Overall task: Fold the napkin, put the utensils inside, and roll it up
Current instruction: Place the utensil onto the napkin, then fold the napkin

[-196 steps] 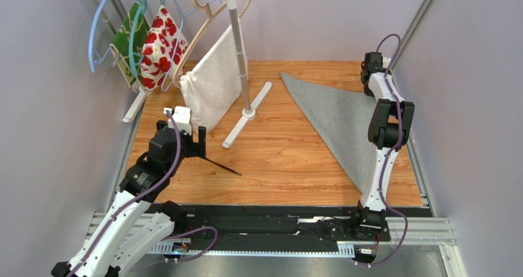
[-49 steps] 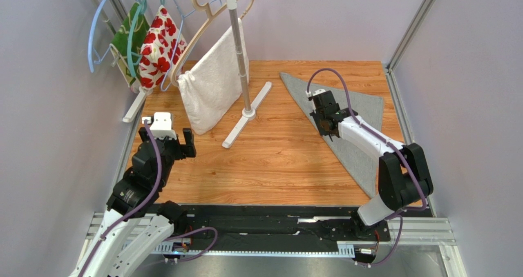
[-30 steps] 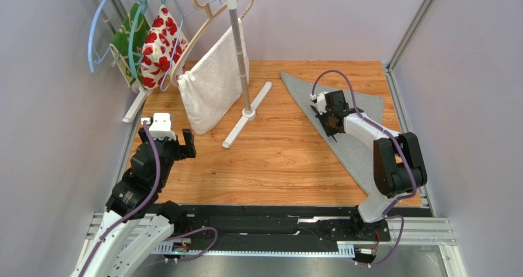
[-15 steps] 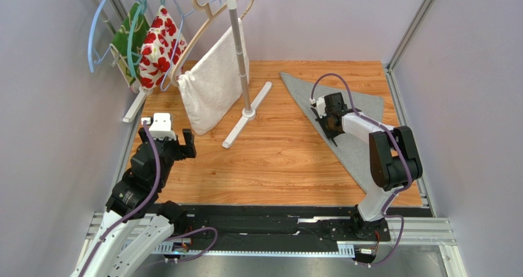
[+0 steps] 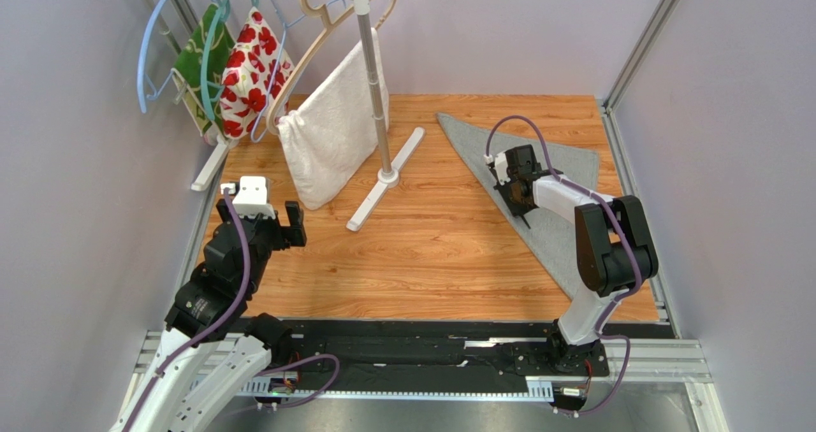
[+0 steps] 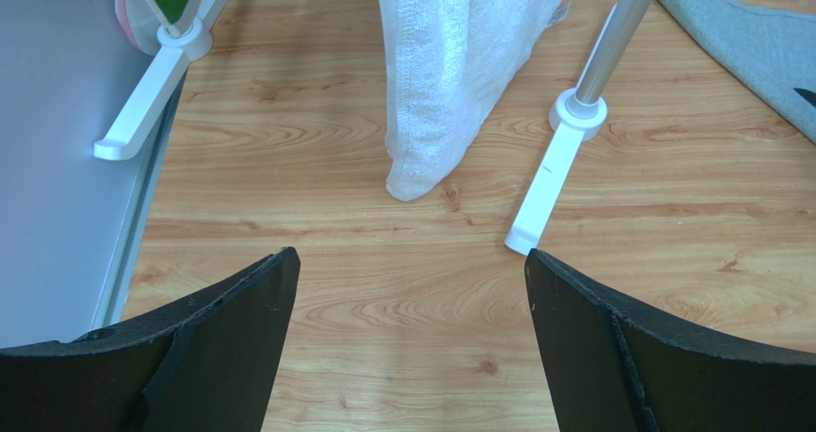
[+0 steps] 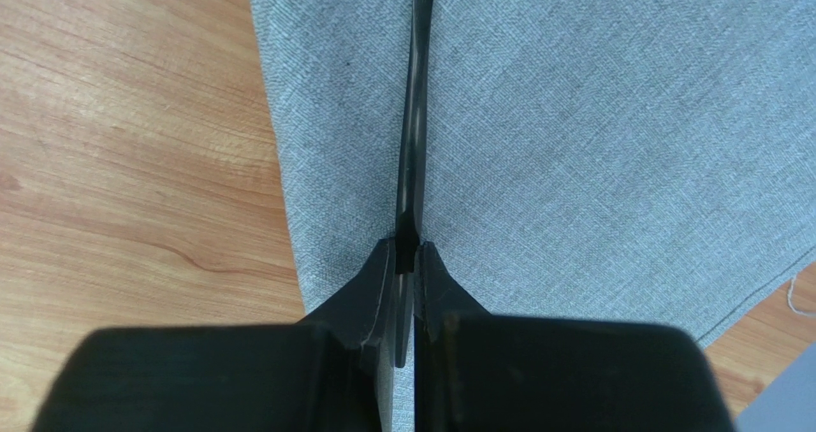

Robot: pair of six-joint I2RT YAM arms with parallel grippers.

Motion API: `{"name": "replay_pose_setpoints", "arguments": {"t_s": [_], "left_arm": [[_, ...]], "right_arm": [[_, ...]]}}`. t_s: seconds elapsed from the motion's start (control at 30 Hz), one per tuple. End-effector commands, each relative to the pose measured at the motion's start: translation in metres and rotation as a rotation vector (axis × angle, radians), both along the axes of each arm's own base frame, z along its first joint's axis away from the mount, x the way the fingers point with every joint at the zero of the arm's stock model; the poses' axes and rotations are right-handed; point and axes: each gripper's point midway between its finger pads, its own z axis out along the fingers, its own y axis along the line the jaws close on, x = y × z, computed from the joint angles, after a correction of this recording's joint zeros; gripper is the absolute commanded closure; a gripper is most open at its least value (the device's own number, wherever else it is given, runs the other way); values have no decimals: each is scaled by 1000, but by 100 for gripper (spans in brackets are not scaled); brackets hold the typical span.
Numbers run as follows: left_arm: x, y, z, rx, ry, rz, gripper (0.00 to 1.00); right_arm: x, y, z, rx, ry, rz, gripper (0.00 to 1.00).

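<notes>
The grey napkin (image 5: 560, 188) lies folded into a triangle at the back right of the table; it fills most of the right wrist view (image 7: 594, 117). My right gripper (image 5: 518, 201) hangs low over the napkin's left edge, shut on the slim black knife (image 7: 416, 117). The knife sticks out forward from between the fingertips (image 7: 378, 270), lying along the cloth just inside its left edge. My left gripper (image 5: 290, 224) is open and empty at the left, above bare wood, as the left wrist view shows (image 6: 407, 279).
A white clothes rack (image 5: 378, 117) stands at the back left with a white towel (image 5: 330, 131), a red-flowered fabric (image 5: 251, 69), a green fabric and hangers. Its foot (image 6: 555, 179) lies ahead of my left gripper. Grey walls close both sides.
The knife went from the table to my right gripper, which swung to the napkin's left edge. In the last second the right gripper only settled slightly. The left arm pulled back and is still.
</notes>
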Motion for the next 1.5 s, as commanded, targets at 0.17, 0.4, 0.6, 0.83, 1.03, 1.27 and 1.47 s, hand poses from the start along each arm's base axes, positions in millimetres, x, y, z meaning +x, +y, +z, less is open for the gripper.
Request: {"name": "replay_pose_setpoints", "arguments": {"t_s": [0.17, 0.4, 0.6, 0.83, 1.03, 1.27, 1.47], "left_arm": [[1, -6, 4, -20, -13, -24, 3], [2, -7, 3, -20, -11, -30, 3], [3, -8, 3, -19, -8, -33, 3], [2, -6, 3, -16, -8, -23, 3], [2, -3, 0, -4, -2, -7, 3], [3, -4, 0, -2, 3, -9, 3], [4, -4, -1, -2, 6, -8, 3]], "right_arm": [[20, -7, 51, -2, -155, -77, 68], [9, 17, 95, 188, -212, -191, 60], [-12, 53, 80, 240, -191, -204, 60], [0, 56, 46, 215, -156, -252, 64], [5, 47, 26, 134, -136, -238, 67], [8, 41, 14, 78, -122, -213, 72], [11, 36, 11, 45, -128, -213, 73]]}}
